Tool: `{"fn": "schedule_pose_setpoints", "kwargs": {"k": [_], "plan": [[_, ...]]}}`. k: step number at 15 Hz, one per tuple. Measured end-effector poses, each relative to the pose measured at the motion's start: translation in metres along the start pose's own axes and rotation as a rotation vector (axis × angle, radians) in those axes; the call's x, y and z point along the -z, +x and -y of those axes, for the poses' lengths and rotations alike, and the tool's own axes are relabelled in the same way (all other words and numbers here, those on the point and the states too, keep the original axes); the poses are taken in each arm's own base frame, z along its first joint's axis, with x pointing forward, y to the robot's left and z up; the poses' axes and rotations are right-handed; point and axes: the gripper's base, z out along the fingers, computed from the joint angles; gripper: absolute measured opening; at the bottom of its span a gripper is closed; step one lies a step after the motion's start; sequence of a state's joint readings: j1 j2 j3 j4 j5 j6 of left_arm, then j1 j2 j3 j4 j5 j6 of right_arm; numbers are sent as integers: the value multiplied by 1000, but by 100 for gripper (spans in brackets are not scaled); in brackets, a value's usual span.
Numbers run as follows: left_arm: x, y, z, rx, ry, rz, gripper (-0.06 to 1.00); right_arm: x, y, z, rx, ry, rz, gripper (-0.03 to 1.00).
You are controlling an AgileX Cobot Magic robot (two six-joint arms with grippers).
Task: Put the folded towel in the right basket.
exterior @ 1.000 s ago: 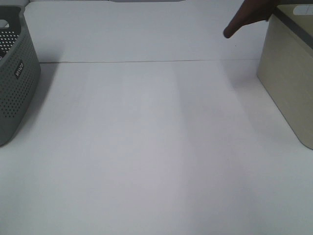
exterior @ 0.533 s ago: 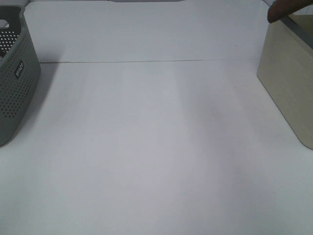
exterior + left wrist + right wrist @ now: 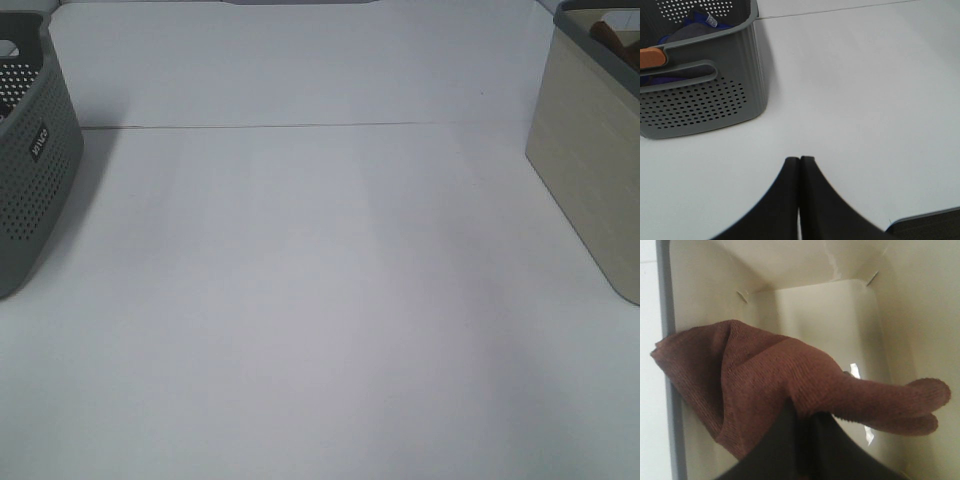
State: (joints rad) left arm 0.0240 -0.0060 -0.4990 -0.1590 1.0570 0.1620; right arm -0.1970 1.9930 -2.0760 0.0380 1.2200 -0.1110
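1. The right basket (image 3: 590, 170) is the beige one with a grey rim, sitting along the right edge of the worktop (image 3: 320, 300) up toward the far right corner. The only thing I can see in it is the towel (image 3: 765, 375), and it's hanging inside, not lying on the floor of the basket. The bare beige bottom is visible behind it.
2. The left basket (image 3: 35, 180) is grey with holes all over and sits on the left edge toward the far left corner. The left wrist view shows some blue/purple fabric (image 3: 695, 27) in it, plus an orange thing (image 3: 651, 57) at the rim that I can't identify.
3. A second ago the towel was dangling over the worktop near the far edge, just outside the right basket's wall. Half a second ago it was at the rim. Now only a brown sliver shows above that rim in the high view.
4. The towel is dark reddish-brown with a ribbed knit look. It's bunched and draped more than neatly folded, with one end sticking out like a tongue.
5. The right gripper (image 3: 802, 422) is clamped on the towel, and the cloth drapes over its fingers. The left gripper (image 3: 800, 162) has its jaws pressed together with nothing in them, above the bare worktop near the left basket.
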Motion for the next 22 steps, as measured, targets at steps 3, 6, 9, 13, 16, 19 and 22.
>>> {"fn": "schedule_pose_setpoints", "kwargs": {"k": [3,6,9,13,16,19,22], "plan": [[0,0,0,0,0,0,0,-16,3,6,-9,61,-45,3],[0,0,0,0,0,0,0,-18,3,5,-17,50,-47,3],[0,0,0,0,0,0,0,-18,3,4,-24,32,-45,19],[0,0,0,0,0,0,0,-17,3,4,-84,33,-43,87],[0,0,0,0,0,0,0,-3,2,3,-84,35,-15,94],[0,0,0,0,0,0,0,24,1,1,-91,19,42,95],[0,0,0,0,0,0,0,55,7,-8,-91,-51,91,95]]}}
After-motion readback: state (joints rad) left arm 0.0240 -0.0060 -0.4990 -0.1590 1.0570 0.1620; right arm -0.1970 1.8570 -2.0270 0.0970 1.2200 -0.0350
